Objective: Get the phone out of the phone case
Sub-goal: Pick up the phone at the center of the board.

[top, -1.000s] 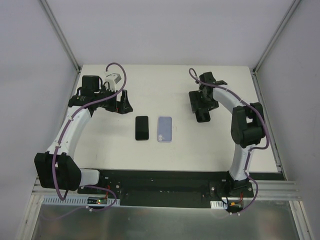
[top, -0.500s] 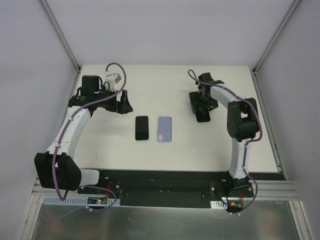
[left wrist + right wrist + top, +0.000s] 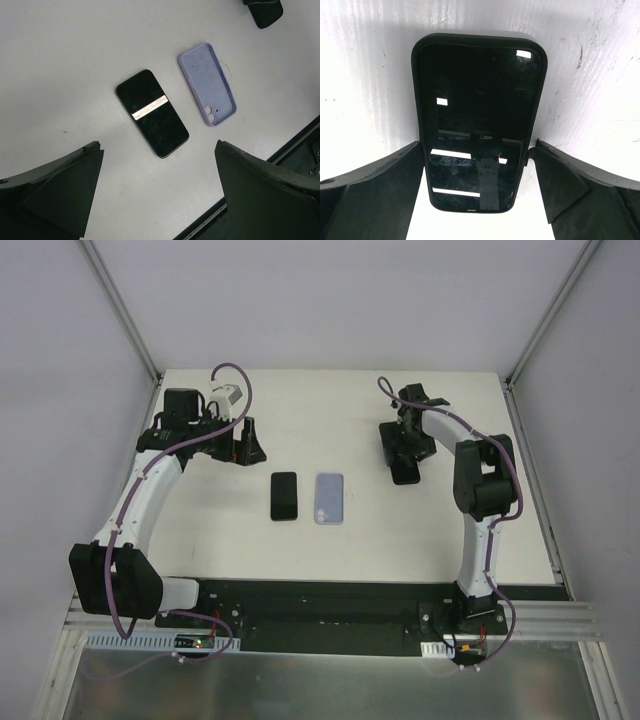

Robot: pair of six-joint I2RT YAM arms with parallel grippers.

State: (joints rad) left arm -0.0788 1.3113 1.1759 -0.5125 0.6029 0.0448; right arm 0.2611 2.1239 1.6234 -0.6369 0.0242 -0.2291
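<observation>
A black phone in a black phone case (image 3: pixel 479 120) lies screen-up on the white table, at the back right in the top view (image 3: pixel 406 474). My right gripper (image 3: pixel 479 150) is open and straddles its near end, one finger close along each long side; in the top view the right gripper (image 3: pixel 404 458) covers most of it. My left gripper (image 3: pixel 243 445) hovers open at the back left, nothing between its fingers (image 3: pixel 65 185).
A bare black phone (image 3: pixel 284 496) and an empty lilac case (image 3: pixel 329 498) lie side by side mid-table, both also in the left wrist view: phone (image 3: pixel 152 113), lilac case (image 3: pixel 207 83). The black base rail (image 3: pixel 320 605) runs along the near edge.
The right arm's elbow has swung inward and up, and its gripper has settled slightly closer over the cased phone. The left arm has barely moved.
</observation>
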